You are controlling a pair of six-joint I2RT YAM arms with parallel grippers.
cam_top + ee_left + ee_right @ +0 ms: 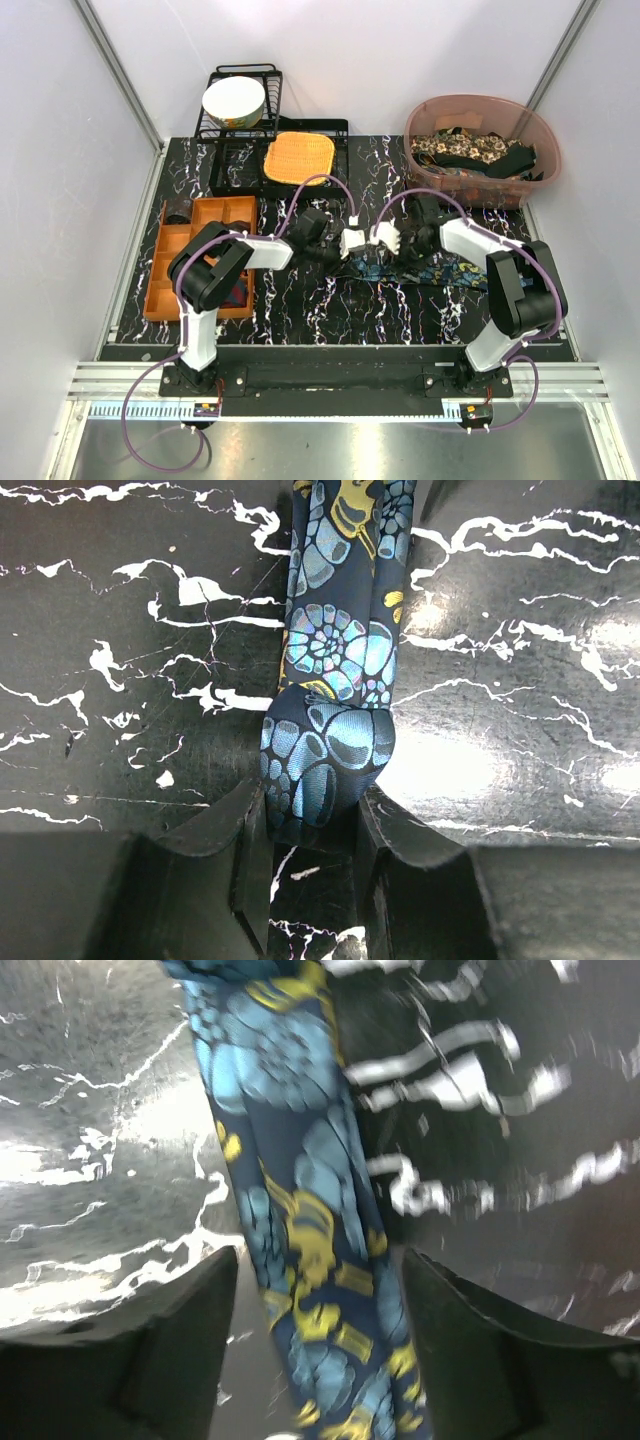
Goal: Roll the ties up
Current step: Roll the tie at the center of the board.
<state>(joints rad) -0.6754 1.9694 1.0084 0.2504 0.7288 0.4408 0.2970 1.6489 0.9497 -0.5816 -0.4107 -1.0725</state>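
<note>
A dark blue tie with teal and yellow print (pixel 440 270) lies on the black marbled table, running right from the middle. In the left wrist view its near end is folded into a small roll (pixel 325 755). My left gripper (pixel 310 815) is shut on the bottom of that roll; it also shows in the top view (pixel 350 252). My right gripper (pixel 320 1280) is open and straddles the flat tie (pixel 310 1210), with a gap on both sides; it sits just right of the left one (pixel 395 250). More ties fill the pink bin (pixel 480 150).
An orange compartment tray (pixel 165 270) stands at the left, with a dark rolled item in a near cell (pixel 235 293). A black dish rack with a bowl (pixel 235 100) and a square orange mat (pixel 298 158) stand at the back.
</note>
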